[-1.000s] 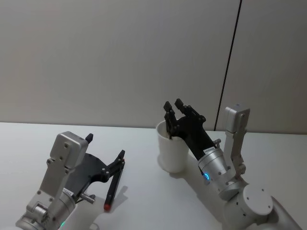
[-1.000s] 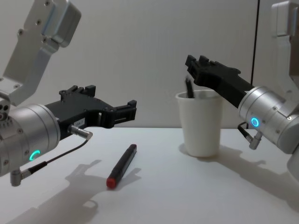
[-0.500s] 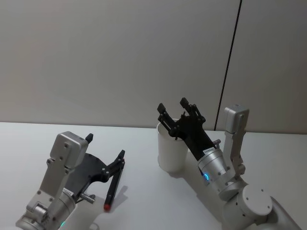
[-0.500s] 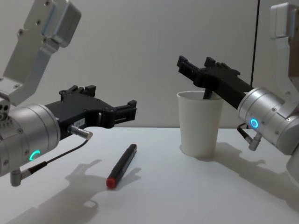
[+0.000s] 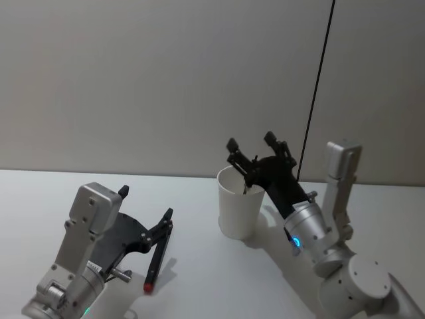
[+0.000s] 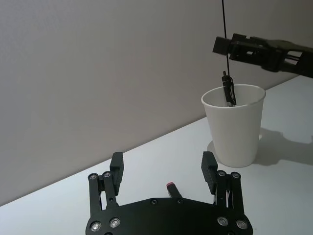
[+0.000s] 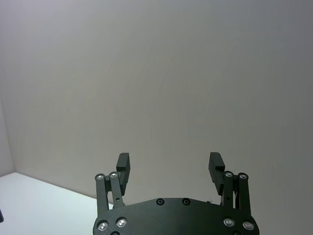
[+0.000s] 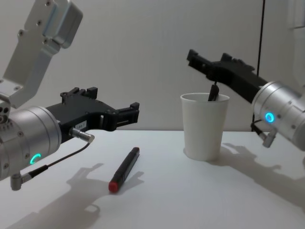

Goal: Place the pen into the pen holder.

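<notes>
White tapered pen holder [image 8: 203,126], prob. black pen [image 6: 228,92] inside.

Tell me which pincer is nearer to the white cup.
Right. The right pincer is open just above the rim of the cup. The left pincer is open too, well apart on the cup's left, near the pen lying on the table.

Head view — high, angled down on the tabletop [image 5: 212,282]; chest view — low, looking level across it. Both share the cup [image 5: 236,211]. Left wrist view faces the cup from nearby; right wrist view faces the wall [image 7: 146,73].
</notes>
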Robot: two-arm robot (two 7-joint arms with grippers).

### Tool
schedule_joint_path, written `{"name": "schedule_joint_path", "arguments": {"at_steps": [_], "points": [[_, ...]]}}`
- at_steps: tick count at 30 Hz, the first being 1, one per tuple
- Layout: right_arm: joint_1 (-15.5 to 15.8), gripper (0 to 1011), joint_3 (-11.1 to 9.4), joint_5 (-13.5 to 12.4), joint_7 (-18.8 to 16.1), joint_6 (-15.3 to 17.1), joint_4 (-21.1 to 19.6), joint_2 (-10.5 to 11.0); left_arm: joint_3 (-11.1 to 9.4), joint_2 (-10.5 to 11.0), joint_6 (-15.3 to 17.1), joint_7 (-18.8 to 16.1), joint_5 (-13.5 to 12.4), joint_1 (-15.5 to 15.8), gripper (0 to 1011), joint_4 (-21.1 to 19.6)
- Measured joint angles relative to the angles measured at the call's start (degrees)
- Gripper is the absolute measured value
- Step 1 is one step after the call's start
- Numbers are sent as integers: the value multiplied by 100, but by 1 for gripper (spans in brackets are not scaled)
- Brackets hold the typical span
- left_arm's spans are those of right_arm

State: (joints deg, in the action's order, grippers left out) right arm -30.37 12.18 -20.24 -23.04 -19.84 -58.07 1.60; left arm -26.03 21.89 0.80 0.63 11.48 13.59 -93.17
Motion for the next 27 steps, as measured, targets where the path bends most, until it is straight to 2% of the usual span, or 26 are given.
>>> {"name": "schedule_joint_path", "arguments": {"at_steps": [8, 17, 27], "points": [[393, 1001, -143, -148, 317, 501, -799, 98, 0, 0, 0, 0, 0, 0, 1002, 0], [478, 1001, -141, -146, 366, 557, -917, 148, 0, 0, 0, 0, 0, 0, 1002, 0], [970, 1001, -99, -47, 659, 856, -1549, 450, 0, 0, 0, 0, 0, 0, 1002, 0]]}}
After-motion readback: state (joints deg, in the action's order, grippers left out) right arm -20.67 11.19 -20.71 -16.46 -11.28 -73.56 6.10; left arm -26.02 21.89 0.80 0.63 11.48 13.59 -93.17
